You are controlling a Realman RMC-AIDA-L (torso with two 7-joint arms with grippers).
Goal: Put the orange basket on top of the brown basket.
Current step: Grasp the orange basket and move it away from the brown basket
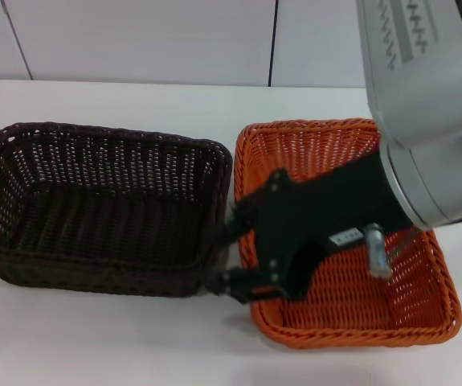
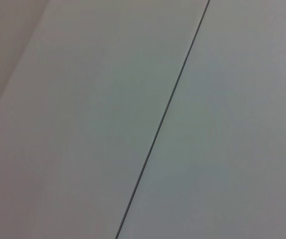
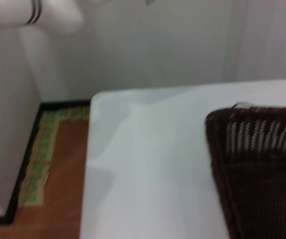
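Note:
The orange basket (image 1: pixel 351 281) stands on the white table at the right, empty. The brown basket (image 1: pixel 94 209) stands right beside it on the left, also empty; one corner of it shows in the right wrist view (image 3: pixel 262 164). My right gripper (image 1: pixel 224 257) reaches in from the right, low over the orange basket's left side. Its black fingers (image 1: pixel 221 281) are spread apart over the gap between the two baskets and hold nothing. My left gripper is out of view; the left wrist view shows only wall panels.
The white table (image 1: pixel 94 346) runs to a pale panelled wall (image 1: pixel 134 40) at the back. The right wrist view shows the table's far left edge (image 3: pixel 85 199) with brown floor (image 3: pixel 58 164) below it.

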